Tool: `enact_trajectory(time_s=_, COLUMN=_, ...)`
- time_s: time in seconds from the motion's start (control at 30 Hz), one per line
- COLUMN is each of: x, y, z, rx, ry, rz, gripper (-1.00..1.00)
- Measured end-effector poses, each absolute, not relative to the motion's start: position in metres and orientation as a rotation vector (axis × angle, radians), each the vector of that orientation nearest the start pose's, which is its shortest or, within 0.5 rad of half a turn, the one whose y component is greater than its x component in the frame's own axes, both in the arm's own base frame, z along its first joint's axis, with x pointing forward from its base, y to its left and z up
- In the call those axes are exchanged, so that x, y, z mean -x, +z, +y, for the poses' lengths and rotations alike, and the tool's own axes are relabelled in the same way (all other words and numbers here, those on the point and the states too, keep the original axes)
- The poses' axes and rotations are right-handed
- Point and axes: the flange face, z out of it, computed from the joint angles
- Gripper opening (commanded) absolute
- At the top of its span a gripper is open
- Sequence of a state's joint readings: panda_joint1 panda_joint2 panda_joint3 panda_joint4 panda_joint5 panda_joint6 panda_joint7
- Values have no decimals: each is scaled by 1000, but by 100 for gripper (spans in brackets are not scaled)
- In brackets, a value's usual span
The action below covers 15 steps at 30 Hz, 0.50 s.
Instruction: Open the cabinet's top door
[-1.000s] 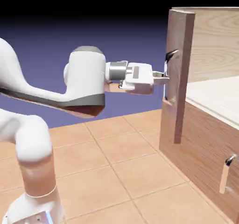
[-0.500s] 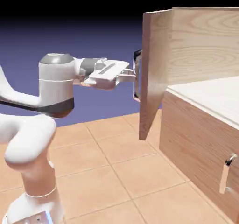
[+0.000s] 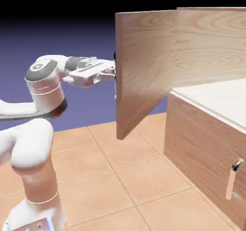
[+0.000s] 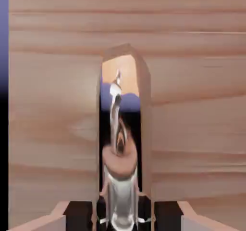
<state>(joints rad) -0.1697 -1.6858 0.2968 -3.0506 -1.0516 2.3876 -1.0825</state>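
Wood-grain top door: swung well out from cabinet.
Claw: clenched on door handle.
Wrist: turn with door's arc, pulling smoothly.

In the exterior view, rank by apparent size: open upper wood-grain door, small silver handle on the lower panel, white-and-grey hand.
1. Open upper wood-grain door
2. White-and-grey hand
3. Small silver handle on the lower panel

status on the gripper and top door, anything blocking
Gripper shut on the top door's handle. Top door standing wide open, cabinet's pale shelf exposed. Nothing seen in the door's way.
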Motion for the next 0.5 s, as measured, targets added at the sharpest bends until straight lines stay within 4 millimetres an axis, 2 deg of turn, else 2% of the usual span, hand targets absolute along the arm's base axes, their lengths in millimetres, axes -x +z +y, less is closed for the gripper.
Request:
enact_trajectory(time_s=0.3, x=-157, y=555, z=89, rx=-1232, ry=-180, rz=978, gripper=-100)
enact_trajectory(time_s=0.5, x=-145, y=555, z=153, rx=-1298, ry=-284, rz=897, gripper=-100)
